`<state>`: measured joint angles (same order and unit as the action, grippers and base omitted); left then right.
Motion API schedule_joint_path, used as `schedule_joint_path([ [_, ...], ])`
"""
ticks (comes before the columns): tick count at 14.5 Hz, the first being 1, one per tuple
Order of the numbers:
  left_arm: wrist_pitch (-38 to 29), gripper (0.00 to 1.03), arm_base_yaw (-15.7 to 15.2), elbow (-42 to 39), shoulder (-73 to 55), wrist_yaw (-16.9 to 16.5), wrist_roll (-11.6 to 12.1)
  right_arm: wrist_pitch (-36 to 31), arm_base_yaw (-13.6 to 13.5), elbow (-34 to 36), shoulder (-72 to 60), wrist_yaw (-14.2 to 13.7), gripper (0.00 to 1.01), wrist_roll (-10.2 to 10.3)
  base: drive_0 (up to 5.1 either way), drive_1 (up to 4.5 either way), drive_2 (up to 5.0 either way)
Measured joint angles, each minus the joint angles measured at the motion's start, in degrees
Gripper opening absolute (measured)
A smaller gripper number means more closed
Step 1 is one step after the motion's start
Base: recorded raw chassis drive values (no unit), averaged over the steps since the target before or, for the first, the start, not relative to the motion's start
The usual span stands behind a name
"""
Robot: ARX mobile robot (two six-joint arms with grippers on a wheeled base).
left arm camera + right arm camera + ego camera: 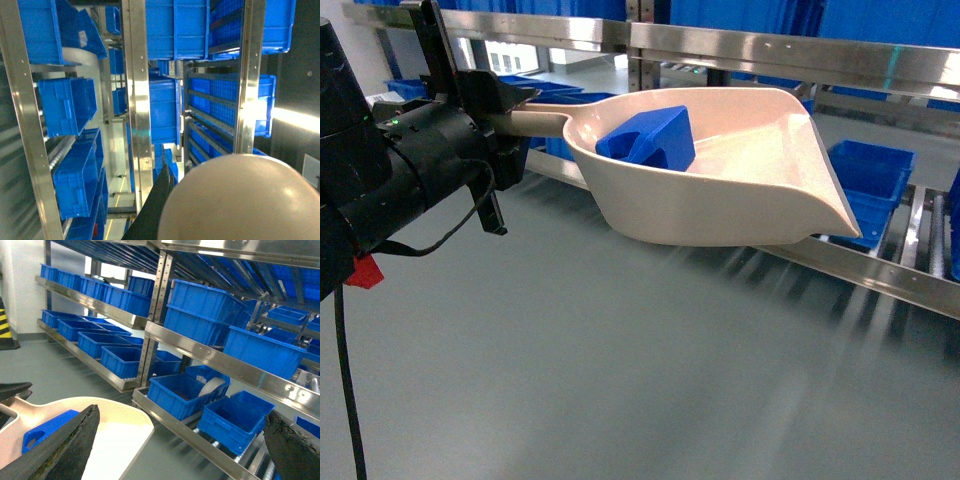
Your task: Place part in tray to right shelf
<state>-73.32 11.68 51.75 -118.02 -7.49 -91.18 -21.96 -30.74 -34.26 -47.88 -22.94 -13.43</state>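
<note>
left claw (510,110): clamped on scoop handle, left of head frame
right claw (180,440): fingers spread wide, holding nothing
scoop (740,190): held level above floor, lip toward lower right
blue part (648,138): inside scoop, near handle end
rack (880,268): steel rail, right edge, behind scoop
floor (620,380): plain grey
room: shelving with blue crates (195,310)
</note>
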Motion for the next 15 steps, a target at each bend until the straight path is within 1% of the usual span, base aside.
schedule_joint_path([
  [15, 0.0, 0.12, 0.0, 0.0, 0.0, 0.02, 0.0, 0.0, 0.0, 0.0, -0.02, 0.0, 0.98, 0.0, -1.5, -1.53, -1.5],
])
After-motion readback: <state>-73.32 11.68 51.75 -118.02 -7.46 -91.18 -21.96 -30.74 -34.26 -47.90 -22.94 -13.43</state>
